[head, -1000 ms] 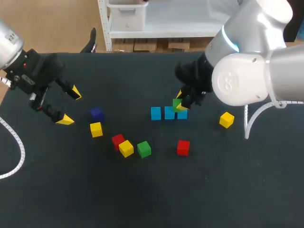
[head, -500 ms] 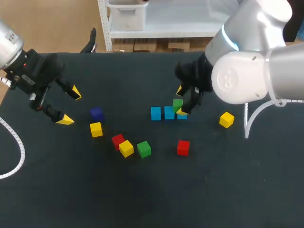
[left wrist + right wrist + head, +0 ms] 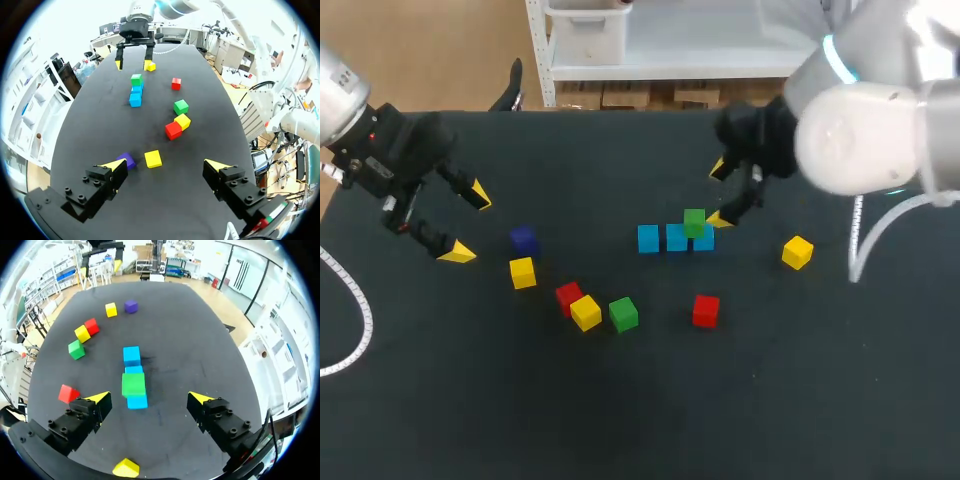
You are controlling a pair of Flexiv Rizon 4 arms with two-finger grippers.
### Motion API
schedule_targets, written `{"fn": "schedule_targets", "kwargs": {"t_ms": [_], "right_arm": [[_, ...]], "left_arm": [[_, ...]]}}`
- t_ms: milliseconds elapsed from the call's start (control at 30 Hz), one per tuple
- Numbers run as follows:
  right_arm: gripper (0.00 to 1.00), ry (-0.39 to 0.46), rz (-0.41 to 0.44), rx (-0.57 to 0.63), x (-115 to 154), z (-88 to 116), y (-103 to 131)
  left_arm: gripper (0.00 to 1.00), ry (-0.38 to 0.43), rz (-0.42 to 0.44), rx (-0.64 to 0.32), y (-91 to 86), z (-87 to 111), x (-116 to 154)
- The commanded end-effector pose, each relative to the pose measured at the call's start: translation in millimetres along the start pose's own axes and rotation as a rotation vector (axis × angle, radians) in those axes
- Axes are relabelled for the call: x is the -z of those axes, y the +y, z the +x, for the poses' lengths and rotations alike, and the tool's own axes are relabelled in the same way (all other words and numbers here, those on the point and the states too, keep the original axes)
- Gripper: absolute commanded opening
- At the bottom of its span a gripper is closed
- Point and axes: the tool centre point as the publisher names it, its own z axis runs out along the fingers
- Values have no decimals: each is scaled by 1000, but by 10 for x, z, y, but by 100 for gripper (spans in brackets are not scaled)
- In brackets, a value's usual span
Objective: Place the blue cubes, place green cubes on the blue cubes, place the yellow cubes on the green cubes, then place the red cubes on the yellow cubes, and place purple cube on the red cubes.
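**Flagging knock-over risk at the blue row**

Right gripper [image 3: 720,194] is open and empty, hanging just past the right end of the three blue cubes [image 3: 648,238]. One fingertip is close beside the end blue. Left gripper [image 3: 468,224] is also open and empty, well off to the left.

One green cube [image 3: 694,221] sits on top of the row. It looks to bridge the middle and right blues, though I can't tell how square it is.

Risks:
- A low sideways exit could clip the end blue or the green and shift the base.
- The second green cube [image 3: 623,314] is close to a yellow cube [image 3: 585,312], so a wide grasp could drag both.
- There's still room left on the row, but a sloppy drop of the second green could push the first one off.
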Motion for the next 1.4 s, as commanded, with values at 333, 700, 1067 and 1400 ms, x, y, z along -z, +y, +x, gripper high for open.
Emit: {"fn": "schedule_targets", "kwargs": {"t_ms": [333, 700, 1067, 1400], "right_arm": [[100, -146, -15, 46, 737, 583, 113], [100, -229, 26, -19, 1160, 1104, 153], [100, -269, -65, 12, 1368, 1376, 215], [100, -238, -134, 28, 1463, 1564, 253]], "left_arm": [[100, -3, -1, -3, -5, 12, 3], [100, -3, -1, -3, -5, 12, 3], [100, -3, -1, -3, -5, 12, 3], [100, -3, -1, -3, -5, 12, 3]]}}
